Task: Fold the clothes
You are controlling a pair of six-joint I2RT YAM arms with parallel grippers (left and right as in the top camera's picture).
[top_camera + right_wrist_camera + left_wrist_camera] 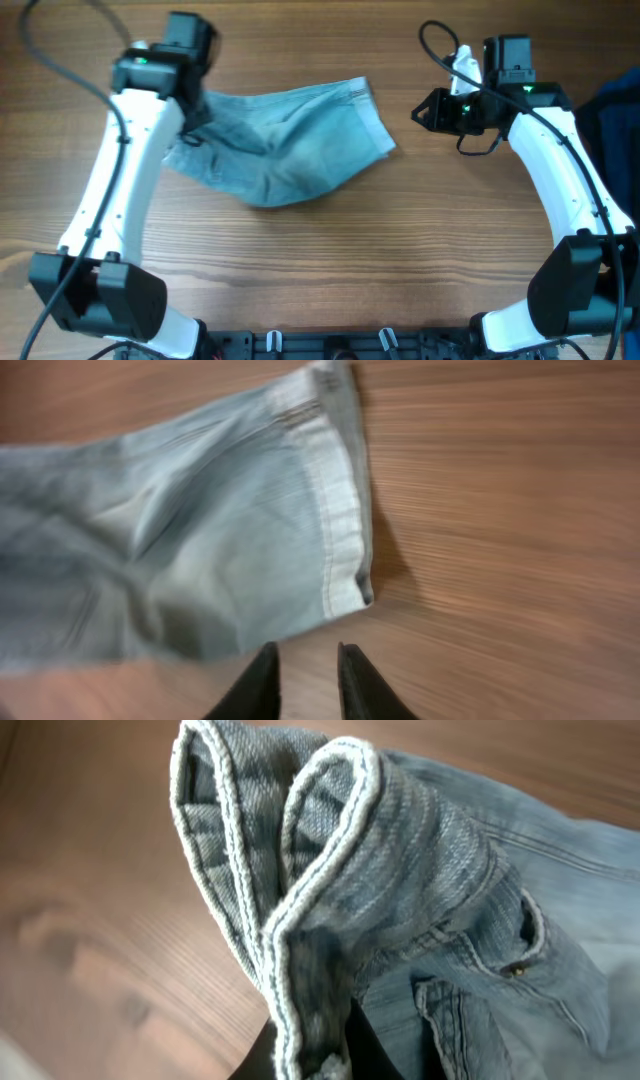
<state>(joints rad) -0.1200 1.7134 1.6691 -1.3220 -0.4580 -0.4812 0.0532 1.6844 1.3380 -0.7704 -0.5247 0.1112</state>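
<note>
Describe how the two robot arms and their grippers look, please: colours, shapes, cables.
Both the left arm and the right arm have smooth white links with bulky black joints. A thin black cable loops beside each, and small green lights glow near the wrists. The right gripper has two slim, black, tapered fingers; the left gripper also shows black.

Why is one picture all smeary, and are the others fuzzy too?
Right wrist view: smeared all over, the shorts and the wooden table look streaky. Left wrist view: the shorts up close are sharp, the table behind them is soft. Overhead view: crisp except for the blurred left gripper, and evenly lit.
</note>
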